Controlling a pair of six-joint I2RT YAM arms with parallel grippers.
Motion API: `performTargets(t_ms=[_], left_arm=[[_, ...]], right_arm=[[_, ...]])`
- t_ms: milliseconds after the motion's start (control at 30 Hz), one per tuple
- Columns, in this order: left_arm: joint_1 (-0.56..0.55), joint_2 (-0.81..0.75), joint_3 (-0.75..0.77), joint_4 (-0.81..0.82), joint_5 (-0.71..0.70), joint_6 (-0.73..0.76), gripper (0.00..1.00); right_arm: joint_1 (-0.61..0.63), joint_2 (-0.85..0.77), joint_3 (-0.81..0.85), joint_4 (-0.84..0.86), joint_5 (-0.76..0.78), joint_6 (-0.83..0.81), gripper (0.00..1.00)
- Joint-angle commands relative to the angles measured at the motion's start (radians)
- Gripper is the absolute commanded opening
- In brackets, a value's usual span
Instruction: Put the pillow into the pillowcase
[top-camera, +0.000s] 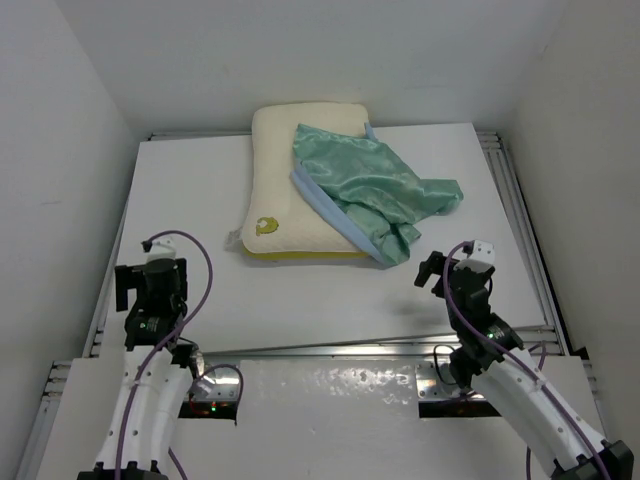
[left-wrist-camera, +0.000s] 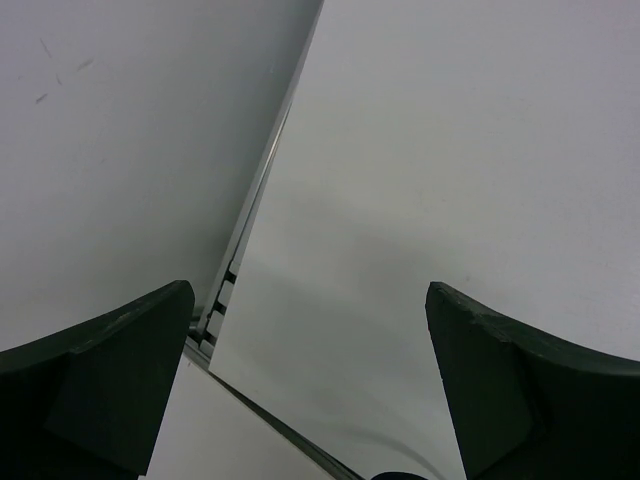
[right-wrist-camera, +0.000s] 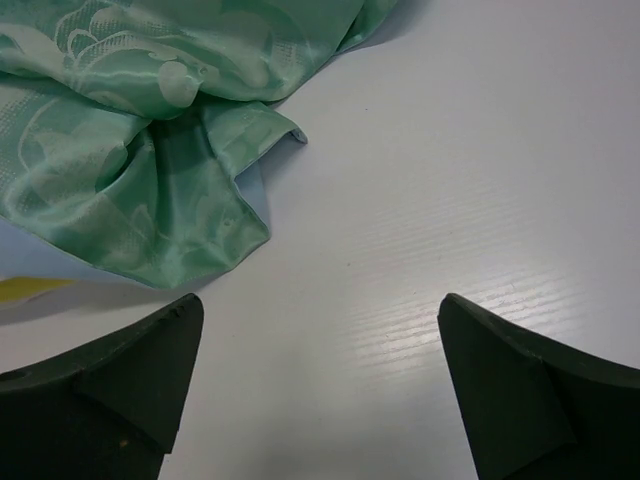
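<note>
The cream pillow with a yellow front edge band and a round yellow-green logo lies flat at the back middle of the table. The mint-green pillowcase lies crumpled over the pillow's right part and spills onto the table, its light blue side showing along the left fold. In the right wrist view the pillowcase fills the upper left. My right gripper is open and empty, just short of the cloth's near corner. My left gripper is open and empty over the table's left edge, far from both.
The white table has metal rails along its left, right and near edges. White walls close in on the left, right and back. A purple cable loops over each arm.
</note>
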Motion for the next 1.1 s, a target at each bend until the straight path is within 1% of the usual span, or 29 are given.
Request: performTargets(t_ms=[0, 133, 200, 267, 300, 333, 367, 400, 433, 467, 500, 533, 567, 600, 633, 667, 700, 733, 767, 800, 833, 867, 900, 933, 1000, 1067], left_arm=[[0.012, -0.007, -0.008, 0.050, -0.040, -0.009, 1.00], [0.012, -0.007, -0.024, 0.076, -0.081, -0.021, 1.00], [0.012, -0.005, -0.024, 0.079, -0.089, -0.024, 1.00], [0.010, -0.005, -0.008, 0.037, -0.053, -0.017, 1.00], [0.010, -0.005, 0.028, 0.003, 0.001, 0.068, 1.00], [0.012, -0.002, 0.056, -0.067, 0.156, 0.134, 1.00], [0.012, 0.030, 0.096, -0.115, 0.246, 0.208, 1.00], [0.012, 0.057, 0.210, -0.167, 0.339, 0.318, 1.00], [0.010, 0.091, 0.279, -0.269, 0.507, 0.353, 1.00], [0.012, 0.164, 0.432, -0.310, 0.577, 0.394, 1.00], [0.010, 0.204, 0.511, -0.336, 0.640, 0.397, 1.00], [0.010, 0.296, 0.579, -0.364, 0.766, 0.394, 0.99], [0.007, 0.348, 0.646, -0.364, 0.818, 0.359, 0.96], [0.006, 0.398, 0.750, -0.361, 0.874, 0.329, 0.94], [-0.009, 0.457, 0.789, -0.346, 0.971, 0.298, 0.92], [-0.026, 0.575, 0.847, -0.338, 1.000, 0.243, 0.91], [-0.049, 0.634, 0.869, -0.307, 1.020, 0.215, 0.91], [-0.077, 0.750, 0.881, -0.280, 1.006, 0.184, 0.91], [-0.098, 0.809, 0.895, -0.254, 0.985, 0.125, 0.92], [-0.106, 0.859, 0.901, -0.234, 0.960, 0.112, 0.95], [-0.115, 0.963, 0.912, -0.218, 0.963, 0.107, 0.97], [-0.121, 1.014, 0.935, -0.215, 0.972, 0.100, 0.99], [-0.129, 1.056, 0.946, -0.206, 1.000, 0.095, 1.00], [-0.129, 1.127, 0.958, -0.195, 1.014, 0.080, 1.00], [-0.129, 1.185, 0.958, -0.139, 1.040, 0.055, 1.00], [-0.129, 1.257, 0.955, -0.103, 1.072, 0.022, 1.00]], right_arm=[[0.000, -0.011, 0.004, 0.028, 0.017, 0.004, 0.99], [0.000, -0.037, 0.002, 0.051, -0.012, 0.001, 0.99], [0.000, -0.051, 0.002, 0.099, -0.079, -0.012, 0.99], [0.000, -0.065, 0.011, 0.154, -0.161, -0.056, 0.99], [0.000, -0.062, 0.022, 0.222, -0.273, -0.084, 0.99], [0.000, -0.036, 0.034, 0.258, -0.334, -0.140, 0.99], [0.000, -0.008, 0.077, 0.287, -0.401, -0.182, 0.98], [-0.001, 0.031, 0.117, 0.309, -0.533, -0.229, 0.74], [0.000, 0.082, 0.164, 0.292, -0.561, -0.309, 0.56], [0.000, 0.216, 0.294, 0.263, -0.593, -0.332, 0.32], [0.000, 0.295, 0.373, 0.183, -0.603, -0.352, 0.18], [0.003, 0.467, 0.522, 0.132, -0.600, -0.389, 0.17], [0.005, 0.554, 0.592, 0.099, -0.598, -0.401, 0.31], [0.011, 0.638, 0.667, 0.044, -0.592, -0.404, 0.50], [0.014, 0.718, 0.732, 0.029, -0.598, -0.412, 0.60], [0.026, 0.856, 0.839, 0.034, -0.601, -0.417, 0.63], [0.038, 0.916, 0.882, 0.047, -0.574, -0.427, 0.77], [0.063, 0.972, 0.959, 0.060, -0.563, -0.440, 0.81], [0.074, 1.079, 0.991, 0.080, -0.554, -0.449, 0.84], [0.083, 1.125, 1.031, 0.076, -0.549, -0.453, 0.87], [0.094, 1.173, 1.114, 0.065, -0.566, -0.470, 0.88], [0.100, 1.217, 1.149, 0.044, -0.574, -0.473, 0.88], [0.106, 1.294, 1.180, 0.038, -0.575, -0.481, 0.88], [0.114, 1.328, 1.227, 0.035, -0.583, -0.483, 0.88], [0.115, 1.410, 1.249, 0.051, -0.592, -0.472, 0.88], [0.118, 1.460, 1.269, 0.065, -0.601, -0.464, 0.85]])
